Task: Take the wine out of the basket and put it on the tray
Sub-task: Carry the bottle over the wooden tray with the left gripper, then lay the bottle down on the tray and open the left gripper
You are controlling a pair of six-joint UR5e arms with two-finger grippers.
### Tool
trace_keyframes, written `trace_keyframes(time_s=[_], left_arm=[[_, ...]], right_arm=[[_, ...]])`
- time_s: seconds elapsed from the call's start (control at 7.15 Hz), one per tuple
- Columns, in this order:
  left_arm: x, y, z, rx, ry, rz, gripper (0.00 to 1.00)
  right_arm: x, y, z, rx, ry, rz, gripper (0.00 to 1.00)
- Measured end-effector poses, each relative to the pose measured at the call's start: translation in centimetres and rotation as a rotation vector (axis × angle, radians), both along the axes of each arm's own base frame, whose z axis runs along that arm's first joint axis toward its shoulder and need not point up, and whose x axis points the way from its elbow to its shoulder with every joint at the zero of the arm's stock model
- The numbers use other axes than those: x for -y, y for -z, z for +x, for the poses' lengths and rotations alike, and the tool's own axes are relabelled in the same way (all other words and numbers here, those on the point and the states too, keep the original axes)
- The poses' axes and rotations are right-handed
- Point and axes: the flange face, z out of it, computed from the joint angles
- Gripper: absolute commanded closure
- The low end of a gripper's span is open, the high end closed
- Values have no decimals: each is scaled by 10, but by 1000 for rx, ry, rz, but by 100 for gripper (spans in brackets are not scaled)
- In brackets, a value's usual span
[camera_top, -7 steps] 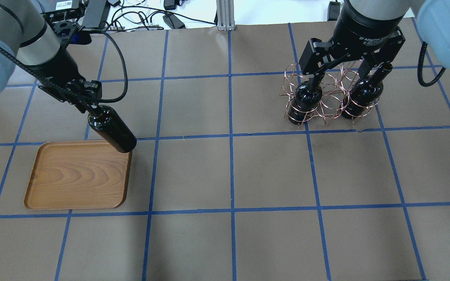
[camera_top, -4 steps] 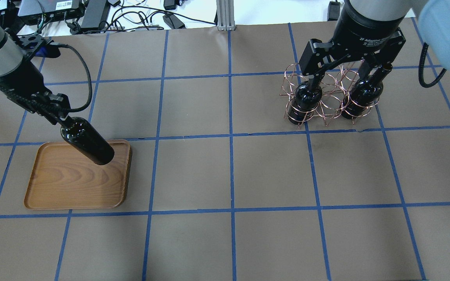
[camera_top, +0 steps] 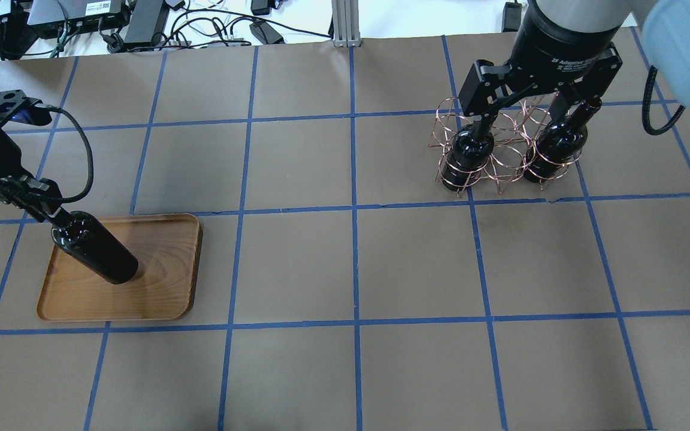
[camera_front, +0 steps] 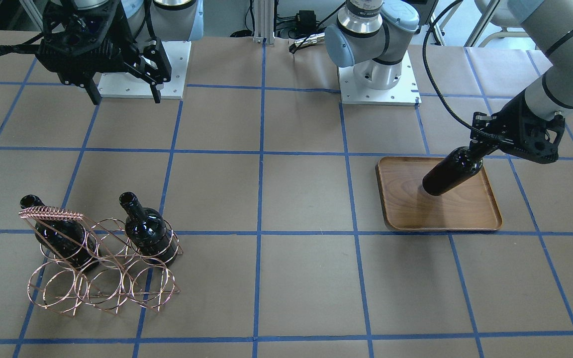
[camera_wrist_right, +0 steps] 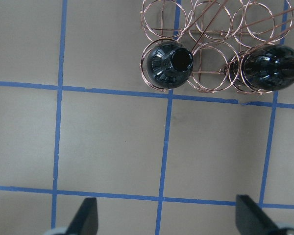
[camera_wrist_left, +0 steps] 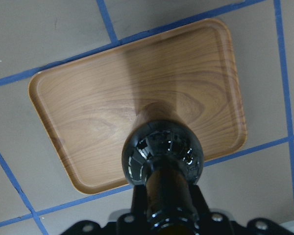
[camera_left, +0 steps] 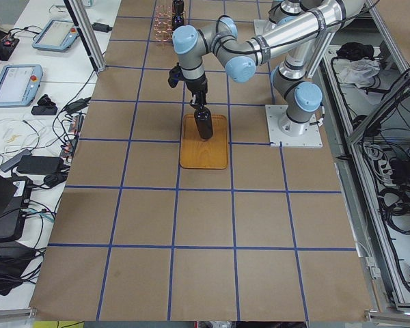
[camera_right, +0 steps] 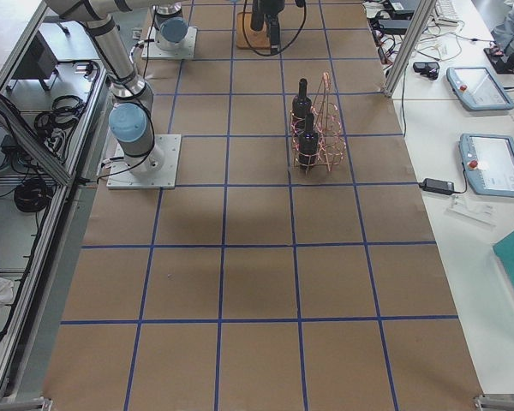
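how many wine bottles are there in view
3. One wine bottle hangs in the left gripper over the tray; two bottles stand in the basket, in one row's end rings. None seems hidden.

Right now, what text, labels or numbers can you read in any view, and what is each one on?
"2F Adaptive": white print on the black body of the right end effector, overhead view; the words after and below it are too small to read.
White sticker on a box behind the table: too small to read.
Pendant screen on the side bench: too blurred to read.
Wine, basket, tray: no text.
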Motion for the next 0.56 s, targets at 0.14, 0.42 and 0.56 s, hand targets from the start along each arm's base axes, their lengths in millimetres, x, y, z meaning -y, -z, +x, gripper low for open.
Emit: trace_keyframes(time_s=[0.14,0.42,0.56], left_arm=[[-1,4,5,2,0,9,100],[2,8,9,7,-1,12,100],[4,9,11,12,-4,5,77]], right_arm=[[0,0,0,0,0,0,0],[0,0,0,0,-1,0,0],[0,0,0,0,-2,1,0]])
